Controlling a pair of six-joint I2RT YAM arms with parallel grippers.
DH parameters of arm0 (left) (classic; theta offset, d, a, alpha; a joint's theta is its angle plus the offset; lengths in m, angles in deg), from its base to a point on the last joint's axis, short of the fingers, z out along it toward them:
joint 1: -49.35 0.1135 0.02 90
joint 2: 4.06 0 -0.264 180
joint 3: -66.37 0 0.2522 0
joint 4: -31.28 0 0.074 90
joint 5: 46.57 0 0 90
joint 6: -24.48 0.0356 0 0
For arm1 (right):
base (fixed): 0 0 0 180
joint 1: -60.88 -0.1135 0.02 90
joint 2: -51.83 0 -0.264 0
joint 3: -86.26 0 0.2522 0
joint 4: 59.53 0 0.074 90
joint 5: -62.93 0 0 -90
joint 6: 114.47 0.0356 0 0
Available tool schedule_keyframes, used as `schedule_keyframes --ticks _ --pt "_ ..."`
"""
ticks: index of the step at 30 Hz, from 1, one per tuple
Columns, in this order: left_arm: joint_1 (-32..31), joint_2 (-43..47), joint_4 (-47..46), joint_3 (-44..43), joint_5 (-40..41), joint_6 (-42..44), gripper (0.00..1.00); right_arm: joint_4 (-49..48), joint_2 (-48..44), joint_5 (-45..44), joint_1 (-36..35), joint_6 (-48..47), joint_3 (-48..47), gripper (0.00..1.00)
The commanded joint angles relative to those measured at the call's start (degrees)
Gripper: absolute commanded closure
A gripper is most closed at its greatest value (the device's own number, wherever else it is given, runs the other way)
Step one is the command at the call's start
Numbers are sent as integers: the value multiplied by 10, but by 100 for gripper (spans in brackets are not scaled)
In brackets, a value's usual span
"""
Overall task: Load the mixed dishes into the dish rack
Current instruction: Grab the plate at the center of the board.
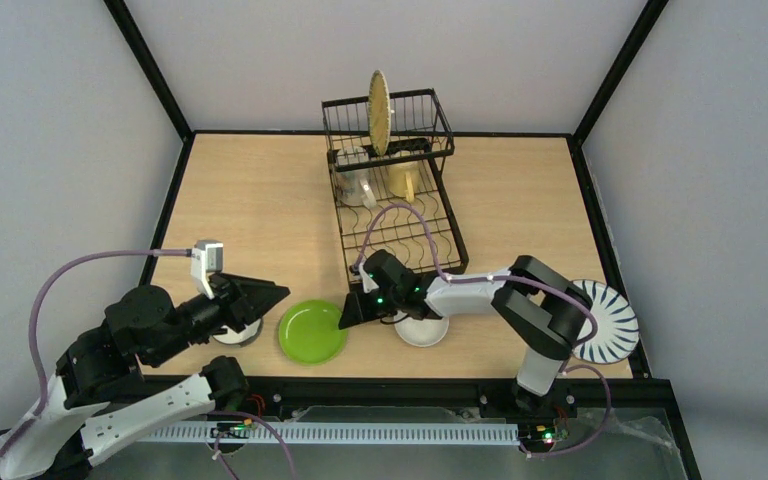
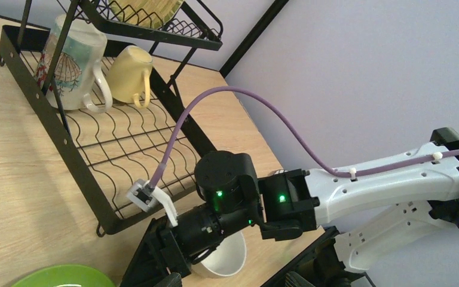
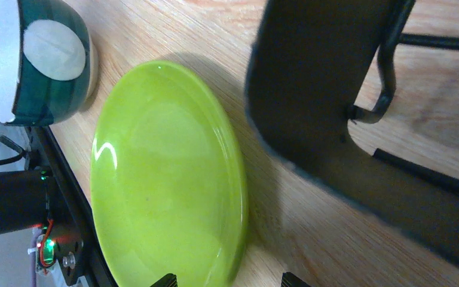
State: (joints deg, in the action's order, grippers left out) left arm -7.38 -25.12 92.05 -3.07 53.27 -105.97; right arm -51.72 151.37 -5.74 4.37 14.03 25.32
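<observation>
Green glossy round plate (image 1: 312, 331) is lying flat on the wooden table (image 1: 250, 200) before the black wire dish rack (image 1: 344, 225). The right gripper's (image 1: 348, 318) spread jaws are straddling its thin rim, probably risking a slip when closing.

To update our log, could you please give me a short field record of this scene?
Rack: black wire dish rack holding upright woven bamboo plate, pale yellow mug, shell-patterned white mug
Table: round green plate, white bowl, blue-striped white plate
Right pincer: open, at the green plate's rim
Left pincer: open, empty
</observation>
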Motion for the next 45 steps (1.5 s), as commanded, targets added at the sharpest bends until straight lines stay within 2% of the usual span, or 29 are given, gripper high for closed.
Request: schedule_keyframes --ticks 1,11,20,26,30,37,38,45 --pt "-1 4 16 -17 -11 9 1 -29 21 2 -11 7 -8 0" --pt "-1 6 20 -20 -8 9 1 -39 51 1 -20 12 -21 2" --pt "-1 8 20 -15 -8 9 1 -57 70 0 -26 18 -11 12" --pt "-1 8 21 -13 -11 7 1 -83 81 -3 -27 28 13 28" --pt "-1 11 25 -13 -12 5 1 -84 92 -9 -30 31 17 44" --pt "-1 24 36 -12 -11 0 1 -59 116 -23 -38 31 1 97" --pt "-1 26 38 -13 -10 0 1 -53 116 -26 -40 31 -2 100" --pt "-1 33 38 -14 -9 1 1 -6 87 -53 -45 19 -20 100"
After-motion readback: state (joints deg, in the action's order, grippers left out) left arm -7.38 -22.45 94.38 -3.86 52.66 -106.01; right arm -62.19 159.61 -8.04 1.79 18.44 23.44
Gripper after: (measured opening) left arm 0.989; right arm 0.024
